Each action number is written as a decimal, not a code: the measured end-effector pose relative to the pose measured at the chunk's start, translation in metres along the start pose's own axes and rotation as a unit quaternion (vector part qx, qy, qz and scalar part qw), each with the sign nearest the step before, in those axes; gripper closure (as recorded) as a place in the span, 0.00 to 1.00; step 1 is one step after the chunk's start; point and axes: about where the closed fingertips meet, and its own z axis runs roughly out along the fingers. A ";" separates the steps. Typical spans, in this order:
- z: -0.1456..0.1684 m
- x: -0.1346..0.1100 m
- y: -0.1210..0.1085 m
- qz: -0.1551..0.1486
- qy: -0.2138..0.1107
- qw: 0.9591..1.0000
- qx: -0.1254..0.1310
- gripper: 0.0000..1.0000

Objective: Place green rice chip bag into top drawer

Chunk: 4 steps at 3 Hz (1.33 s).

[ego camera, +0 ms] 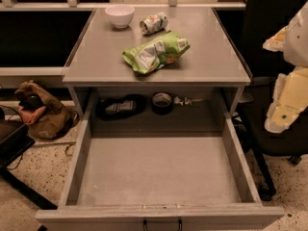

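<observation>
While the gripper hangs at the right edge, well apart from the bag, it is open and empty. The bag lies on the table. The drawer stands open. Judged remaining: grasp, transfer, release.

Light-green foil with white and grey printed panels on the green rice chip bag. Plain grey across the top drawer, dark on its handle. White on the bowl. Cream-white on the gripper, at the right edge.
</observation>
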 end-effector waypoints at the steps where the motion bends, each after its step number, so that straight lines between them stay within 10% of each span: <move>1: 0.000 0.000 0.000 0.000 0.000 1.000 0.000 0.00; 3: 0.036 -0.051 -0.036 -0.062 -0.049 0.997 -0.010 0.00; 4: 0.079 -0.116 -0.066 -0.118 -0.098 0.987 -0.035 0.00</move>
